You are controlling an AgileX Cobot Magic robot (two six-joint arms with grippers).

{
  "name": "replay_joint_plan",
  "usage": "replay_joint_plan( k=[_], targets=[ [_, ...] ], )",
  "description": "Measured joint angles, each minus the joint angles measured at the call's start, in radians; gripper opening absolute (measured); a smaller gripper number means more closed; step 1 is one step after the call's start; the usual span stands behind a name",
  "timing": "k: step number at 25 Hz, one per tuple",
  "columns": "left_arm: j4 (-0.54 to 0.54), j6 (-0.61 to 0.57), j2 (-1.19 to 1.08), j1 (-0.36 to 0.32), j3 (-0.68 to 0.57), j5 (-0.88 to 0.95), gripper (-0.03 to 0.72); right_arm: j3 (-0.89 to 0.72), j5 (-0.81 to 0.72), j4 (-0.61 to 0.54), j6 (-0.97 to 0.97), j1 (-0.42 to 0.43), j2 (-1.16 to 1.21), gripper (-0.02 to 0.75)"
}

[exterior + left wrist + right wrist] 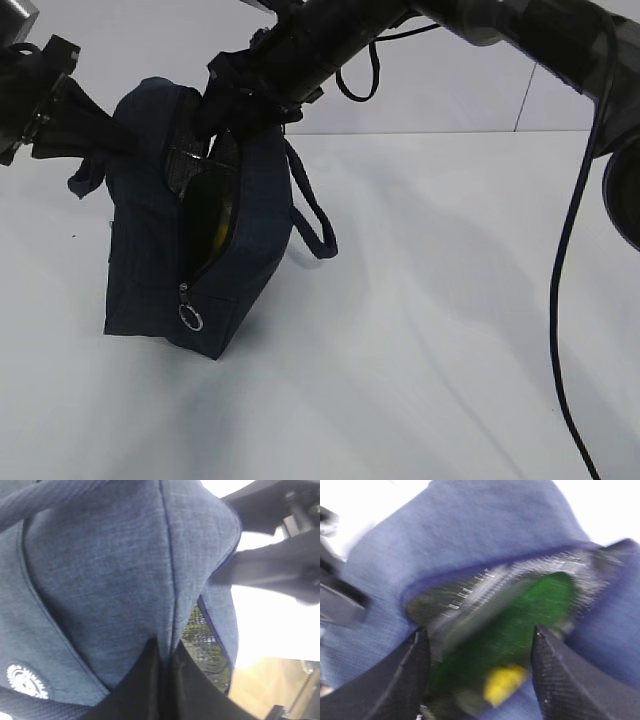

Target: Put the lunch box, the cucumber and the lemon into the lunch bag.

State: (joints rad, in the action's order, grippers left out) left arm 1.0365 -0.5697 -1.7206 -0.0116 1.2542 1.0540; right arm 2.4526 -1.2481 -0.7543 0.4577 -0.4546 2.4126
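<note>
The navy lunch bag stands on the white table with its top zipper open. My left gripper is shut on the bag's fabric edge at its upper left, and the left wrist view shows its tips pinching a fold of the bag. My right gripper hovers at the top of the opening, open and empty. Inside the bag lie the green cucumber and the yellow lemon, both blurred. The lunch box cannot be made out.
The metal ring pull hangs at the low end of the zipper. A loop handle droops on the bag's right side. The bag's white logo shows in the left wrist view. A dark cable hangs at the right.
</note>
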Motion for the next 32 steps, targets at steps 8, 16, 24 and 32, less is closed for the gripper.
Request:
replay_joint_plan(
  k=[8,16,24,32],
  targets=[
    [-0.048,-0.005,0.000,0.000,0.000,-0.017,-0.004,-0.002,0.000,0.215,-0.025,0.003,-0.058,0.477],
    [-0.053,-0.007,0.000,0.000,0.000,-0.021,-0.004,-0.002,-0.002,0.415,-0.106,0.010,-0.133,0.477],
    [-0.055,-0.007,0.000,0.000,0.000,-0.021,-0.004,-0.089,-0.002,0.347,-0.240,0.010,-0.138,0.477],
    [-0.057,-0.007,0.000,0.000,0.000,-0.021,-0.004,-0.130,-0.002,0.272,-0.248,0.013,-0.118,0.477]
  ],
)
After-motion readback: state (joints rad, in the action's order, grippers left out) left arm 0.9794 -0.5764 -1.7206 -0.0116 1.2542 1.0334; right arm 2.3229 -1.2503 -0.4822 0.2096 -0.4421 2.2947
